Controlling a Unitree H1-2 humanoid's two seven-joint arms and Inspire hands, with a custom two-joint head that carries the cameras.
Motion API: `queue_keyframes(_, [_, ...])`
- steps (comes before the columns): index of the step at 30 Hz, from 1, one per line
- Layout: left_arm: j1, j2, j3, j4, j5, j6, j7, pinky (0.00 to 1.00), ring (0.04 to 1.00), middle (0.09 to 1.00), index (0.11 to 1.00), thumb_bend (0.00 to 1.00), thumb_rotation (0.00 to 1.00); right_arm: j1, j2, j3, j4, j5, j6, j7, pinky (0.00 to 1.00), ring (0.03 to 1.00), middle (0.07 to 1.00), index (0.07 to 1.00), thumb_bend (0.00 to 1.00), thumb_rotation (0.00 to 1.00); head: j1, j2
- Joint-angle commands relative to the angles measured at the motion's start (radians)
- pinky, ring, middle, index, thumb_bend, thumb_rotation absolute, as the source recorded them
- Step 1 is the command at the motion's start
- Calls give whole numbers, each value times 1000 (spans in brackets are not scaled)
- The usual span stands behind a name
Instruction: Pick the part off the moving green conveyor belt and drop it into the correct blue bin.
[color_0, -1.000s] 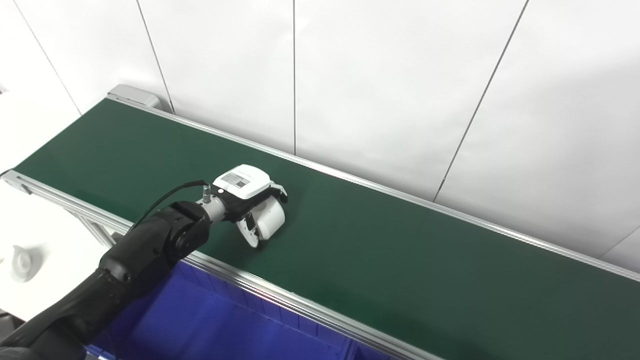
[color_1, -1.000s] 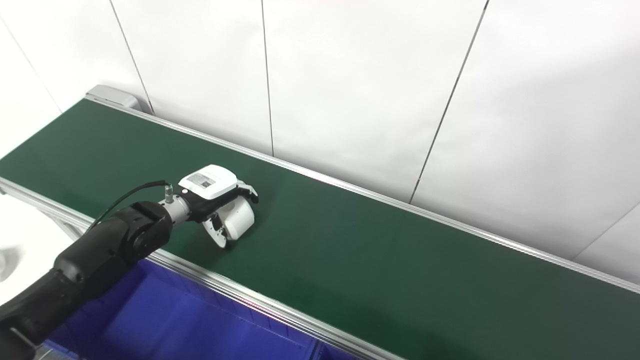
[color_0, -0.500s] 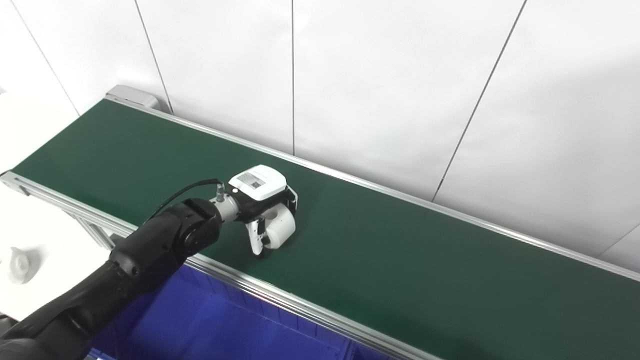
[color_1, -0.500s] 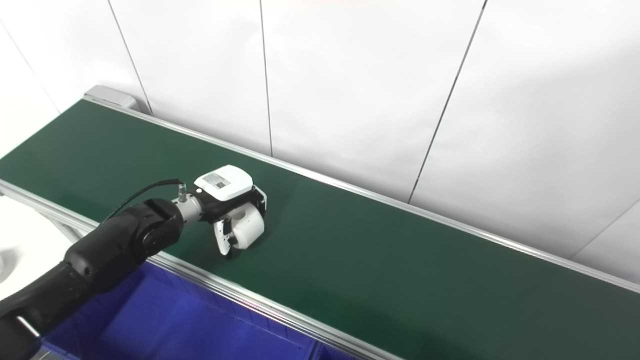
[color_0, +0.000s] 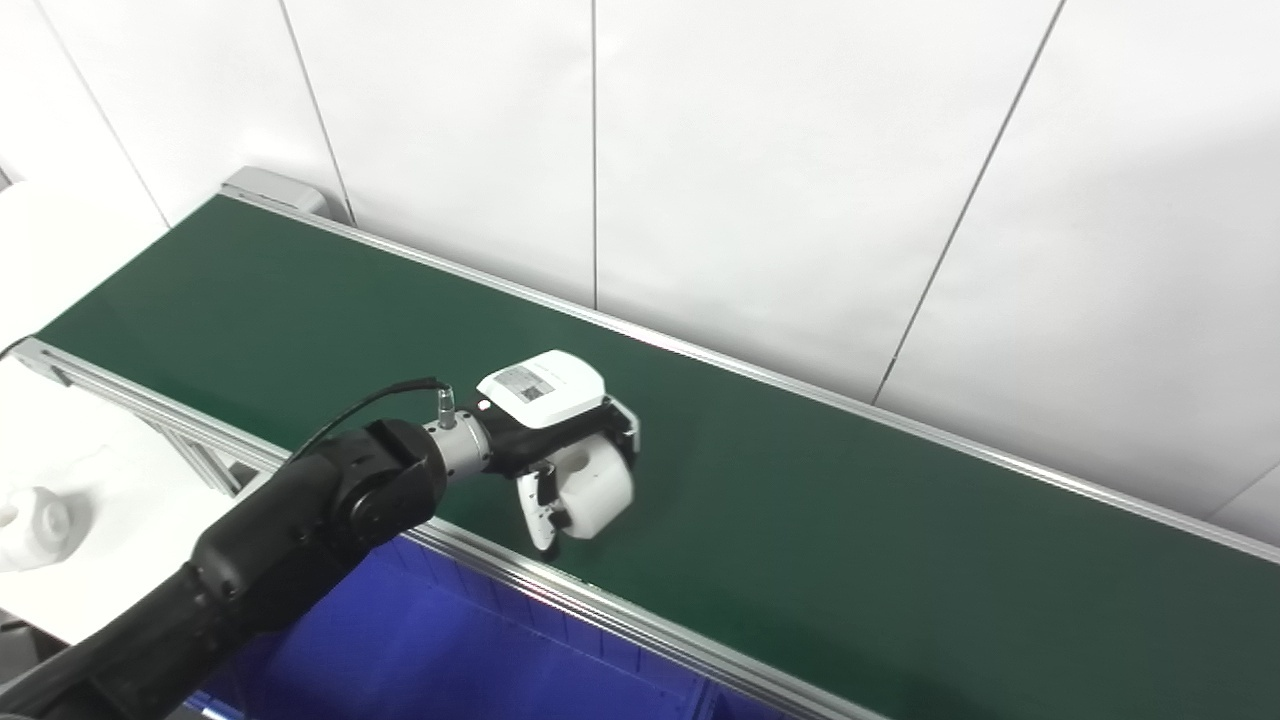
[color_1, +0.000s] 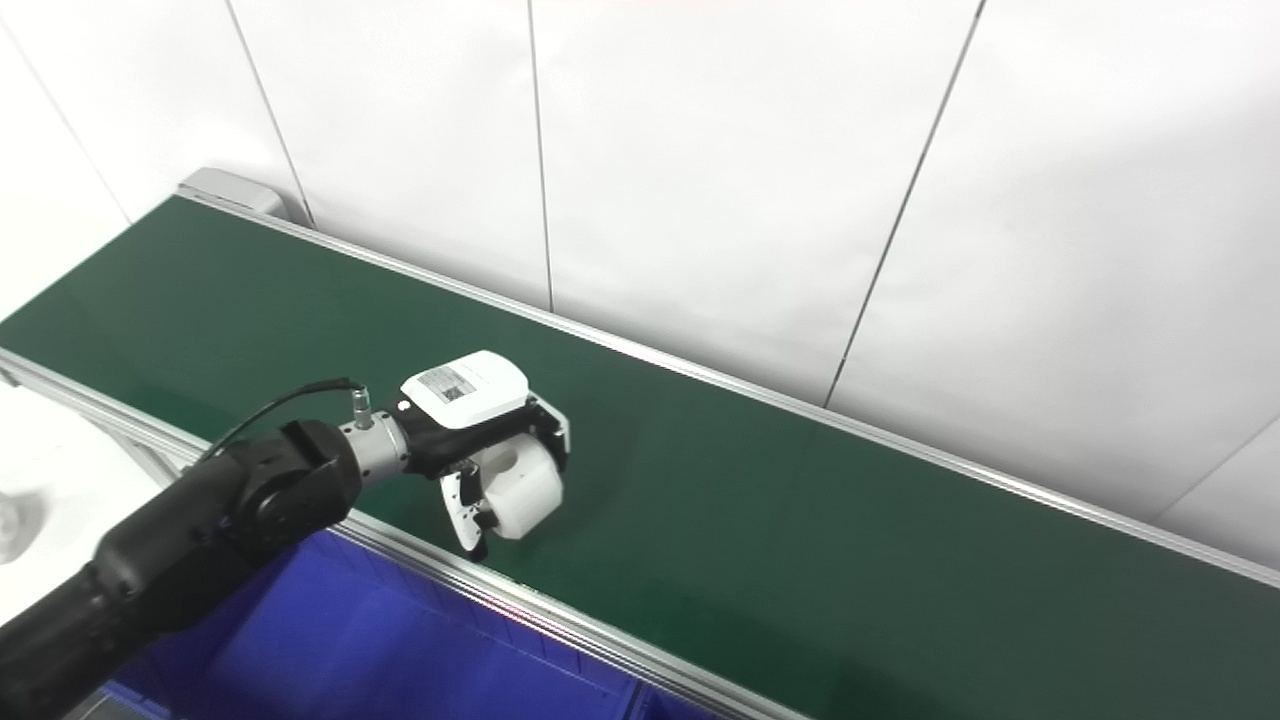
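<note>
Left hand (color_0: 560, 450) wrapped around white part (color_0: 597, 489), just above green conveyor belt (color_0: 800, 520), near its front rail.
Advice: hold grip firm, lift clear of rail, carry to blue bin (color_0: 420, 650) below it.

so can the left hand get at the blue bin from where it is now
Probably yes. The left hand, closed on the white part, sits over the conveyor belt beside its near rail, and the blue bin lies open lower down, just past that rail.
</note>
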Motion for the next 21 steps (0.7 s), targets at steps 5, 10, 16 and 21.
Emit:
queue_keyframes(5, [103, 99, 135, -222, -67, 61, -86, 383, 412, 472, 491, 525, 0, 7, -35, -19, -77, 60, 44, 20, 1000, 1000, 1000, 1000, 884, 1000, 42, 38])
queue_keyframes(10, [240, 114, 212, -272, -52, 70, -94, 365, 423, 479, 488, 524, 0, -6, -60, -28, -80, 79, 65, 32, 1000, 1000, 1000, 1000, 878, 1000, 84, 55])
queue_keyframes(16, [413, 85, 270, -258, -19, 46, -46, 411, 430, 470, 495, 524, 0, -25, -85, -37, -87, 104, 97, 44, 1000, 1000, 1000, 1000, 853, 1000, 126, 68])
queue_keyframes(21, [522, 58, 286, -186, 17, 21, 15, 359, 406, 475, 492, 525, 0, -47, -95, -41, -96, 131, 135, 57, 1000, 1000, 1000, 1000, 836, 1000, 149, 64])
